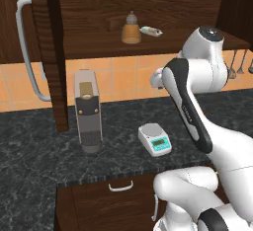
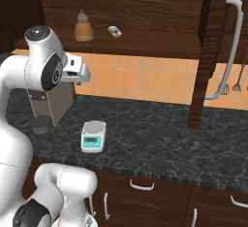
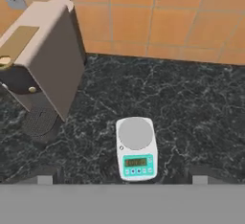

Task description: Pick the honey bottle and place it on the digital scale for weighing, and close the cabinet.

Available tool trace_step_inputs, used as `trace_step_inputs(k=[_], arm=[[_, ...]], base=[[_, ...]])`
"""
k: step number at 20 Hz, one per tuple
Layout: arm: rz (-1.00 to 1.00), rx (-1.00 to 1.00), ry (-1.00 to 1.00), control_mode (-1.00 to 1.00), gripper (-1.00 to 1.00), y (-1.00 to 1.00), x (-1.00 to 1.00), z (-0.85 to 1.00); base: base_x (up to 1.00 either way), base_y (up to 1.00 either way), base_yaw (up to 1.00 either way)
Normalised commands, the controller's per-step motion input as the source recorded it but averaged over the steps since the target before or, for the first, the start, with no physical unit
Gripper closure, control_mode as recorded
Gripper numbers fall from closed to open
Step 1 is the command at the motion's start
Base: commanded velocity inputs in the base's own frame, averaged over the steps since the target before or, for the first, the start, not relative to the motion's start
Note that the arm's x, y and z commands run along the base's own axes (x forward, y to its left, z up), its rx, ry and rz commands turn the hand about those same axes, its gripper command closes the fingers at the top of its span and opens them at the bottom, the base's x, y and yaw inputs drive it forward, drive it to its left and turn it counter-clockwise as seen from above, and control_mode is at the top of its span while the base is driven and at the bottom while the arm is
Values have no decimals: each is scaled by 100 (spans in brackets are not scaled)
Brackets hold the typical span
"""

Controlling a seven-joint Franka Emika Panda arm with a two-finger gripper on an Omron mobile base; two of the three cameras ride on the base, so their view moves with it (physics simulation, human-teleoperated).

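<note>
One gap matters: honey bottle (image 1: 131,29) stands upright on the open cabinet (image 1: 148,8) shelf, above and behind the digital scale (image 1: 155,139) on the bench (image 1: 44,141). Our pincer (image 3: 124,177) hovers over the scale, fingers spread, empty; we must reach up and back.

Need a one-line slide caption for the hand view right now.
Hand view: digital scale with bare plate on dark counter, coffee machine beside it.
</note>
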Motion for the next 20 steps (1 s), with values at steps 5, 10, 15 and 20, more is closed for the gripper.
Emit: trace_step_inputs(k=[5,10,15,20], arm=[[5,-1,-59,-100,-100,10,-27,74],[3,0,-40,-100,-100,1,-17,83],[5,0,-34,-100,-100,1,-11,83],[0,1,-20,-100,-100,2,0,65]], base=[[0,0,0],[0,0,0],[0,0,0],[0,0,0]])
